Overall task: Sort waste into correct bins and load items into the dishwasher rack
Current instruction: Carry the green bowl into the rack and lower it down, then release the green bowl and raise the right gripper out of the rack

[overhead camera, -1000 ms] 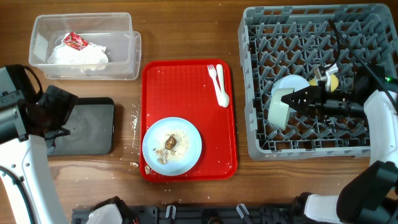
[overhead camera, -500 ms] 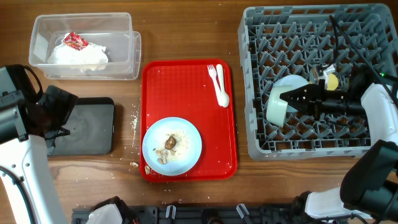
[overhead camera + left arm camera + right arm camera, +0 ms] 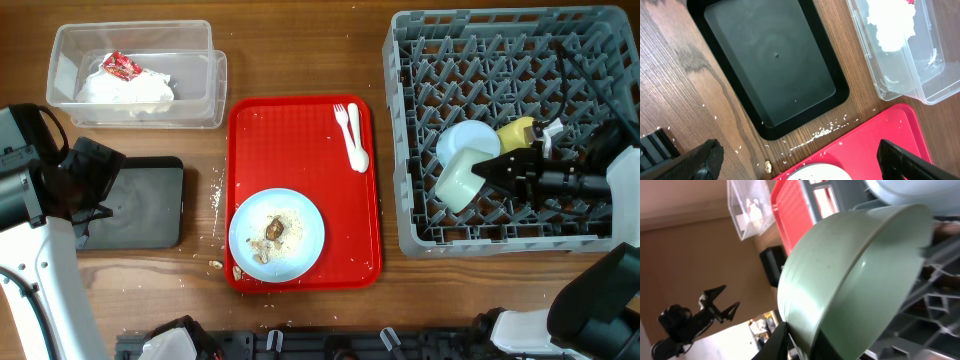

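My right gripper (image 3: 484, 173) is shut on the rim of the pale green bowl (image 3: 457, 186) and holds it tilted over the grey dishwasher rack (image 3: 410, 100); the right wrist view shows my fingers (image 3: 801, 336) pinching the bowl (image 3: 850, 280). A light blue bowl (image 3: 467, 139) and a yellow-green cup (image 3: 516, 131) lie in the rack beside it. The light blue plate (image 3: 277, 233) with brown scraps and crumbs sits on the red tray (image 3: 300, 140), with the white fork and spoon (image 3: 352, 133). My left gripper (image 3: 88, 205) is open and empty over the black tray (image 3: 145, 205), also in the left wrist view (image 3: 775, 60).
The clear tub (image 3: 135, 75) at the back left holds white napkins and the red-and-white wrapper (image 3: 120, 66). Crumbs lie on the wood between the black tray and the red tray (image 3: 825, 131). My left fingers (image 3: 805, 162) spread wide over the black tray.
My right gripper has drawn back to the right and slightly toward the front with the green bowl, uncovering the yellow-green cup. The left arm has not moved.
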{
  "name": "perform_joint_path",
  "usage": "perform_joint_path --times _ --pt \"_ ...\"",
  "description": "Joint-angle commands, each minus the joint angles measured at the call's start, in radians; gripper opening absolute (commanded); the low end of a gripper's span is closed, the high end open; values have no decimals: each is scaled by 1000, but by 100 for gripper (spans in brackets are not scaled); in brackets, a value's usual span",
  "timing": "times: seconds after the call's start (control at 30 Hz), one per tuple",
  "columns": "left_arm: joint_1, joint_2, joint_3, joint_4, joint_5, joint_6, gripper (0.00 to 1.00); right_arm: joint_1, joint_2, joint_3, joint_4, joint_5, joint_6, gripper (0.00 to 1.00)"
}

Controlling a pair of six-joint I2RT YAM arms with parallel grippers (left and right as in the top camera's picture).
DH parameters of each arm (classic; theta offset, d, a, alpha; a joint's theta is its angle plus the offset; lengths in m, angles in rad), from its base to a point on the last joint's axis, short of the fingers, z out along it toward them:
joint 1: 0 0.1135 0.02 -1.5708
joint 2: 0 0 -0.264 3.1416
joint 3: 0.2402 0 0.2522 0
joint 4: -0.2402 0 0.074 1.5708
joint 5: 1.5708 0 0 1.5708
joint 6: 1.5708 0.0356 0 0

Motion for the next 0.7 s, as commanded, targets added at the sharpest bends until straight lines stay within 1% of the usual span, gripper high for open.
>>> perform_joint_path --times 0.0,0.07,0.13,0.33,0.47,0.6,0.67 --pt "7 -7 0 0 -3 -13 100 -30 6 30 -26 253 -15 17" --pt "7 -7 0 0 -3 -13 100 -45 1 65 -43 314 1 18" --pt "7 -7 0 0 -3 -13 100 -60 -15 106 -47 385 56 22" --pt "7 -7 0 0 -3 -13 100 -69 -82 205 -40 489 216 44" --pt "7 -7 0 0 -2 -13 100 -62 -130 208 -22 491 243 45" --pt "7 -7 0 0 -3 -13 100 -6 -155 208 -20 511 245 34" --pt "7 -7 0 0 -3 -13 100 42 -154 207 -16 547 253 33"
